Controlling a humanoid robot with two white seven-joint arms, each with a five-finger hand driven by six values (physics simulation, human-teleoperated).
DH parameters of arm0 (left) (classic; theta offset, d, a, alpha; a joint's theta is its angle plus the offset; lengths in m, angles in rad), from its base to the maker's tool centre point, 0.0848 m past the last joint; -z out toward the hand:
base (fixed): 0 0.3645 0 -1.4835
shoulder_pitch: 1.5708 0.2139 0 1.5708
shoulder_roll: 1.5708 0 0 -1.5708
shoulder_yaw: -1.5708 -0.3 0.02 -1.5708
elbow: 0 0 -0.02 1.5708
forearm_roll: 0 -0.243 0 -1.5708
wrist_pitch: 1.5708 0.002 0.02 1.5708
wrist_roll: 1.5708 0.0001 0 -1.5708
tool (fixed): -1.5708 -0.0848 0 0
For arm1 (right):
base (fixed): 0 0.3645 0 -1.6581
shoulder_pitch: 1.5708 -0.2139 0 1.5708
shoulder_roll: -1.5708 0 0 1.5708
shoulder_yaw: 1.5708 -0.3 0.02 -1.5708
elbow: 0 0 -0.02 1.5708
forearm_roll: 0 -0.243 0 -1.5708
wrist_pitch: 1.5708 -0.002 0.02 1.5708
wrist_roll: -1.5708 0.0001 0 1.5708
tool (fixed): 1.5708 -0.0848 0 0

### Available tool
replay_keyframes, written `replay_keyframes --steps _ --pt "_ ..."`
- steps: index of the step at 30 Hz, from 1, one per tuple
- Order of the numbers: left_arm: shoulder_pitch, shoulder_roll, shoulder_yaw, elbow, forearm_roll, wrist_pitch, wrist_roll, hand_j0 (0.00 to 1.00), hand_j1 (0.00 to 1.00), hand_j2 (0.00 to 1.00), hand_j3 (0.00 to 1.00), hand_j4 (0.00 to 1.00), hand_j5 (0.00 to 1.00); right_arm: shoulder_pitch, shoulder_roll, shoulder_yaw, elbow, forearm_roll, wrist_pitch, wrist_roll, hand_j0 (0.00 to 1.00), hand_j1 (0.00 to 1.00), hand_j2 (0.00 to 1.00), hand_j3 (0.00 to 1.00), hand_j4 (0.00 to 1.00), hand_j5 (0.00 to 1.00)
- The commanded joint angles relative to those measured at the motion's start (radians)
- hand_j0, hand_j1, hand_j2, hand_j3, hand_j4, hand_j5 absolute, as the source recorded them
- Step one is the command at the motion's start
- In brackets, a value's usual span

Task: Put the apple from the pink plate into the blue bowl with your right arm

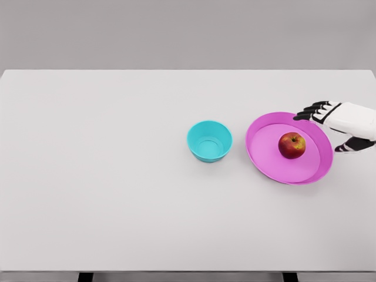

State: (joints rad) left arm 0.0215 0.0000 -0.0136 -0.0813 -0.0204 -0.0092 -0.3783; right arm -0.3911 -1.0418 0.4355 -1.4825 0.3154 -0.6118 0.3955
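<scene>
**One apple sitting on the pink plate, right robot hand hovering open**

A single red, glossy apple (291,145) is lying right of centre on the one round, shallow pink plate (264,155) (smooth, plastic-looking) near the right edge of the matte white desk (117,176). One small round blue bowl (210,141) is standing just beside the plate's left rim. The right robot hand (329,123) is hovering at the plate's far-right rim, its dark-tipped fingers (308,113) spread and gripping nothing.

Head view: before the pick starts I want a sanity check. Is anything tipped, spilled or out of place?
Nothing stands out. The apple sits upright on the pink plate, the blue bowl stands empty beside it, and the right hand hovers open at the plate's far right edge.
</scene>
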Motion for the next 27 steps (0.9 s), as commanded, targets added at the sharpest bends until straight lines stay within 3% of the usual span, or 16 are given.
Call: replay_keyframes --steps 1,4,11,27 --pt "0.0 0.0 0.0 0.0 0.0 0.0 -0.001 1.0 1.0 1.0 1.0 1.0 1.0 -0.006 0.016 0.057 0.033 -0.004 0.001 0.065 1.0 1.0 1.0 1.0 1.0 1.0" --pt "0.0 0.0 0.0 0.0 0.0 0.0 -0.001 1.0 1.0 1.0 1.0 1.0 1.0 -0.037 0.034 0.101 0.054 -0.004 0.001 0.072 1.0 1.0 1.0 1.0 1.0 1.0" --pt "0.0 0.0 0.0 0.0 0.0 0.0 -0.001 1.0 1.0 1.0 1.0 1.0 1.0 -0.19 0.095 0.241 0.134 -0.004 0.001 0.082 1.0 1.0 1.0 1.0 1.0 1.0" --pt "0.0 0.0 0.0 0.0 0.0 0.0 -0.001 1.0 1.0 1.0 1.0 1.0 1.0 -0.244 0.118 0.322 0.163 -0.004 0.001 0.082 1.0 1.0 1.0 1.0 1.0 1.0"
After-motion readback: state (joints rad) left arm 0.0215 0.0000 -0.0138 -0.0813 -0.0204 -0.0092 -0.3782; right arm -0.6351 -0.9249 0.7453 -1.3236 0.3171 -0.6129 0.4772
